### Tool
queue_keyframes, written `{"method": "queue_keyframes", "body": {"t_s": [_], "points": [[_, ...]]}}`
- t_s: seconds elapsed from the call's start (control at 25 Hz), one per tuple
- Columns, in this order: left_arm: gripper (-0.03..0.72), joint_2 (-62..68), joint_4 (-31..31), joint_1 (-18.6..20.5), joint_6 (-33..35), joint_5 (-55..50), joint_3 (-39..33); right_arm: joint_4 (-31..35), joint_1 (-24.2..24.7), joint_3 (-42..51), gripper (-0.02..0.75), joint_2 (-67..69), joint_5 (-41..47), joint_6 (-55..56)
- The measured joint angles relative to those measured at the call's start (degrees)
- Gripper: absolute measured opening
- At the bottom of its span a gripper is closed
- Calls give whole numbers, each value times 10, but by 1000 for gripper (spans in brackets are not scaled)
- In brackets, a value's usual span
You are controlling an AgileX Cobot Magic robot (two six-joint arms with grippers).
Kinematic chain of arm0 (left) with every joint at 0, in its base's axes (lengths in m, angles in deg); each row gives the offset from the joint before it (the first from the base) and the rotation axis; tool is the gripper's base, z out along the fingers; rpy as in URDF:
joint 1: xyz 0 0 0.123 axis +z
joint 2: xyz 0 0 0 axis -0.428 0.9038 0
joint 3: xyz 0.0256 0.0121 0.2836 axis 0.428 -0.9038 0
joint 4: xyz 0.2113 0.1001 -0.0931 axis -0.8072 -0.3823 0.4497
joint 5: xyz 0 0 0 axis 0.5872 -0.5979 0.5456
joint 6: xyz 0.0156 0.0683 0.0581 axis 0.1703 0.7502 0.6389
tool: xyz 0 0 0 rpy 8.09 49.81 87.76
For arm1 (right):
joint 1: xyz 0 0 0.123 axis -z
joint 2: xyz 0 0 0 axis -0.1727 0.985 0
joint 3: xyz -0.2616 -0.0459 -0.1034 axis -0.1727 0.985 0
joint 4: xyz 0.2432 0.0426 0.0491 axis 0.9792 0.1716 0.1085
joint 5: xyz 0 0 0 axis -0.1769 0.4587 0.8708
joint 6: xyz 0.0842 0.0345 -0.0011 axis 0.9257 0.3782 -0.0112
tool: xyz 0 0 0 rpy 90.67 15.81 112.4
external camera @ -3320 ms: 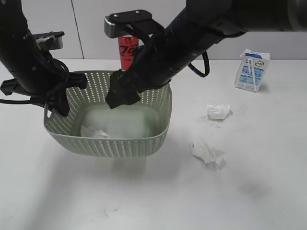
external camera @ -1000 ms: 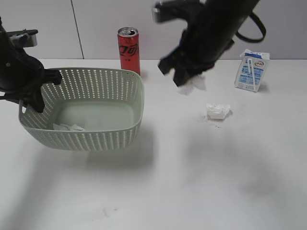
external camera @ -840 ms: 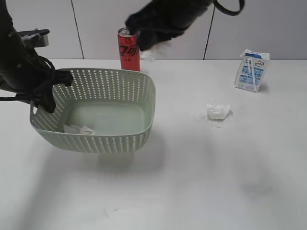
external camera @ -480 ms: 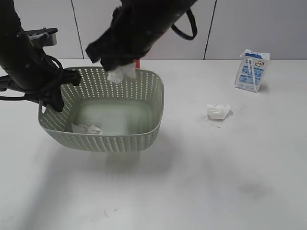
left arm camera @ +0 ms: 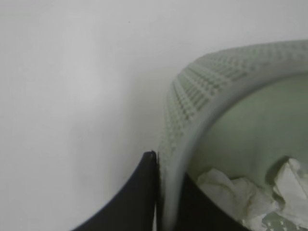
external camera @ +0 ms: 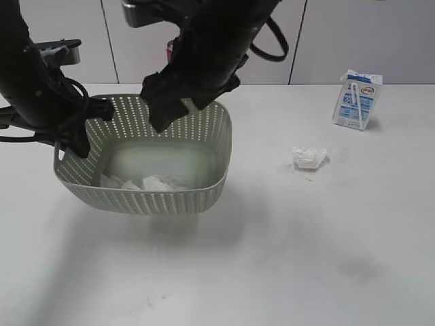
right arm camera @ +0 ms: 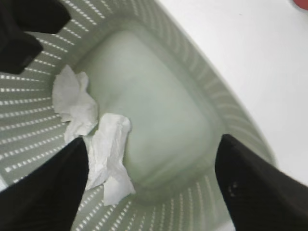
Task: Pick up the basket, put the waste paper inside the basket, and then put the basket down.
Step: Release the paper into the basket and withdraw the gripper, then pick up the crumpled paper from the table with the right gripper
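I see the left gripper [external camera: 73, 139] clamped on the left rim of the basket [external camera: 204, 197], holding it tilted above the table [external camera: 272, 272]. Right gripper [external camera: 163, 112] hangs over it, jaws spread wide, empty. Two waste paper wads [right arm camera: 91, 144] lie inside, near-left; a third [external camera: 308, 157] sits on the table, right.

The left arm stands at the far left of the scene, bent down with its wrist low, and the left gripper [external camera: 73, 139] is clamped tight on the left wall of the basket [external camera: 170, 201], one finger [left arm camera: 137, 192] outside and one inside. The right arm reaches in from the upper right across the middle, slanting down to the left. The right gripper [external camera: 166, 112] hangs over the basket's far rim with its fingers [right arm camera: 43, 192] spread wide, holding nothing.
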Motion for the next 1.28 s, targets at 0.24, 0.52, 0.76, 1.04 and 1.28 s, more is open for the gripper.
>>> {"method": "queue_keyframes", "body": {"t_s": [0.24, 0.52, 0.76, 1.04, 1.28], "points": [[-1, 0, -2, 0, 0, 0, 0, -54, 82, -66, 613, -9, 87, 70], [-1, 0, -2, 0, 0, 0, 0, -75, 220, -51, 601, 18, 123, 134], [-1, 0, -2, 0, 0, 0, 0, -104, 244, -41, 596, 123, 133, 178], [-1, 0, -2, 0, 0, -1, 0, -103, 244, -41, 596, 189, 100, 194], [-1, 0, -2, 0, 0, -1, 0, -93, 244, -41, 596, 197, 79, 196]]}}
